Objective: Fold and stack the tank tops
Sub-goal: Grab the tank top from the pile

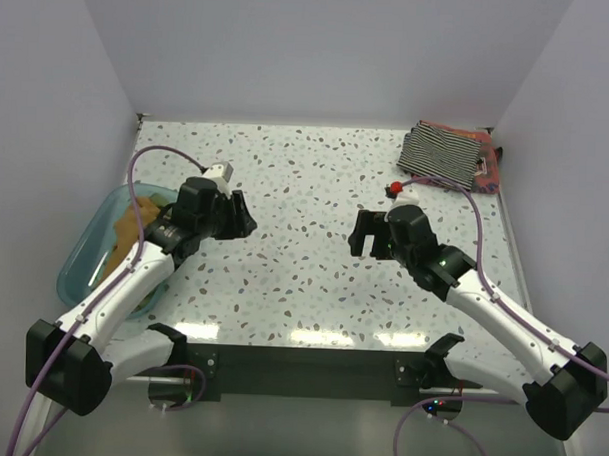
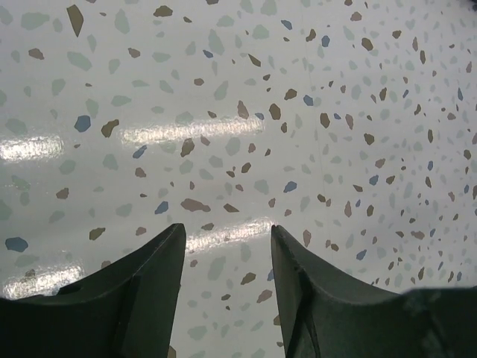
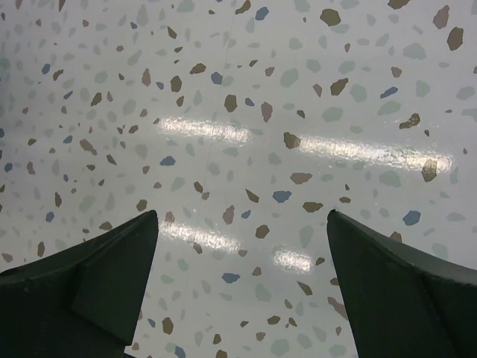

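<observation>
Hovering over the speckled table (image 1: 306, 188), left gripper (image 2: 227, 231) w/ jaws apart, nothing between; right gripper (image 3: 242, 216) spread wider, also empty. Striped tank top (image 1: 442, 153) lies folded at far-right corner, apparently atop the reddish one (image 1: 492, 175); tan-brown top (image 1: 129, 227) bunched in teal tub (image 1: 81, 258), left side.
</observation>
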Motion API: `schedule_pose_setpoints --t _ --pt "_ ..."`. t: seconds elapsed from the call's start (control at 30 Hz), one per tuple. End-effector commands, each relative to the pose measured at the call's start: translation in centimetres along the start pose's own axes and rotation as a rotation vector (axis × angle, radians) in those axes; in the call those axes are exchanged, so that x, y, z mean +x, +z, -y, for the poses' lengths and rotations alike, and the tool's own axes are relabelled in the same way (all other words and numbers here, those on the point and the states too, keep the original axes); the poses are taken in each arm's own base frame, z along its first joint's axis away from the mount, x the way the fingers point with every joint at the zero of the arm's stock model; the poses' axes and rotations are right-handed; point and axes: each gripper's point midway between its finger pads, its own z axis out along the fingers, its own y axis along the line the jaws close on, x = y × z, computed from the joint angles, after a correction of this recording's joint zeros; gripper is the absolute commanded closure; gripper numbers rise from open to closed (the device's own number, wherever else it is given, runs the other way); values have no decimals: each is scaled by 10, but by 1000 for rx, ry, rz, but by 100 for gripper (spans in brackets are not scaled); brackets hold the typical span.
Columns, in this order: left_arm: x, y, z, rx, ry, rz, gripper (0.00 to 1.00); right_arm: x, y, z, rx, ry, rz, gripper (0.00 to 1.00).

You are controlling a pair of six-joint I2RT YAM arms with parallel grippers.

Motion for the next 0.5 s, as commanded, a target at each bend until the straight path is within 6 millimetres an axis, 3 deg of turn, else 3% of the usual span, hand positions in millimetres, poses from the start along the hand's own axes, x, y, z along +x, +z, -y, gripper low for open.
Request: schedule_pose_setpoints --t 0.0,0.27,0.4,0.43,0.47 --pt "-26 -7 10 28 8 89 45 -13 -4 -1 -9 -5 57 1" --pt "-42 -14 6 -28 -23 125 39 -16 -12 5 19 -39 55 1" --pt "-65 -23 -19 -223 -112 175 35 -17 -15 2 6 -53 35 1" --pt "-59 -26 -30 -294 -155 146 34 -16 -16 -1 -9 -53 26 1" --pt "-76 -36 -41 -378 -181 199 30 -14 -13 -3 -16 -54 13 1"
